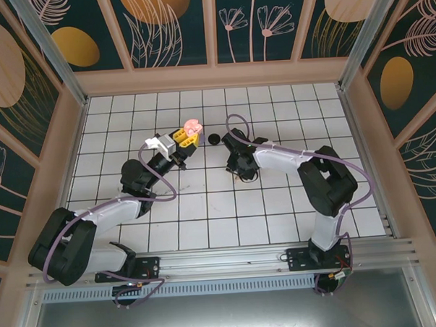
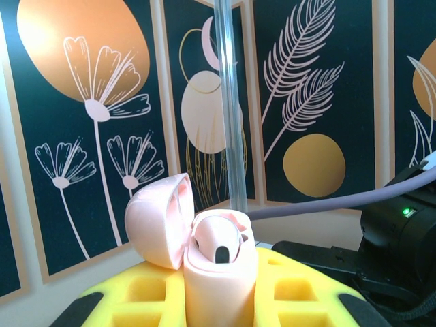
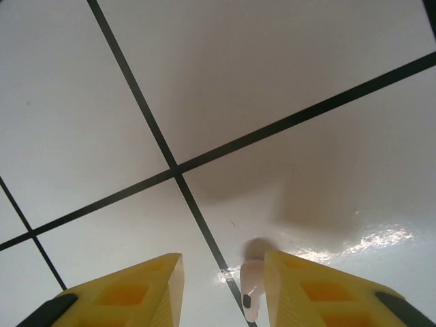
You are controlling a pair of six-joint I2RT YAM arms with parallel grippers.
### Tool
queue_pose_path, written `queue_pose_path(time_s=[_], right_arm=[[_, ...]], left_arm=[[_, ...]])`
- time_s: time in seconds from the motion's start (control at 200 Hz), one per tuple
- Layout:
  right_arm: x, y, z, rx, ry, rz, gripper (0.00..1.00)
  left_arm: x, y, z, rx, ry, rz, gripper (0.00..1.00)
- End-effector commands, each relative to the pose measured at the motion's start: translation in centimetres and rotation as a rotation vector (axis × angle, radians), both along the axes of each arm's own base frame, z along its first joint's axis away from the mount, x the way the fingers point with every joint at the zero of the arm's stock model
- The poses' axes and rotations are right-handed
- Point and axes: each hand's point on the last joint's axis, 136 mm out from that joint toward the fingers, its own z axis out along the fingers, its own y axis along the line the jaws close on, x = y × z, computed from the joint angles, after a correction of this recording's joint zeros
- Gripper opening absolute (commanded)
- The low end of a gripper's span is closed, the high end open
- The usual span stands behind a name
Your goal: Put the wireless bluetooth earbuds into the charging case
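My left gripper (image 1: 184,140) is shut on a pale pink charging case (image 2: 221,283), held upright between its yellow pads (image 2: 129,300). The case lid (image 2: 160,221) hangs open to the left, and one pale pink earbud (image 2: 218,242) sits in the near slot. The same case (image 1: 193,126) shows at the back middle of the tiled floor in the top view. My right gripper (image 3: 223,294) points down at the floor with its jaws apart. A second pale pink earbud (image 3: 251,287) lies between them, against the right finger (image 3: 306,289) and well apart from the left finger (image 3: 136,289).
A small black round object (image 1: 214,139) lies on the white tiles between the two grippers. My right arm (image 1: 283,159) and its purple cable reach in from the right. Patterned walls (image 1: 169,28) and a wooden frame close the floor on three sides.
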Motion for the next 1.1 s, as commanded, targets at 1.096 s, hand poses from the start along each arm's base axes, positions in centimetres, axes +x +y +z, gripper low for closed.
queue_pose_path(time_s=[1.096], right_arm=[[-1.8,0.5,-1.9,-0.13,0.054,0.098,0.38]], left_arm=[[-0.3,-0.2,0.4,-0.027,-0.034,-0.018,0.0]])
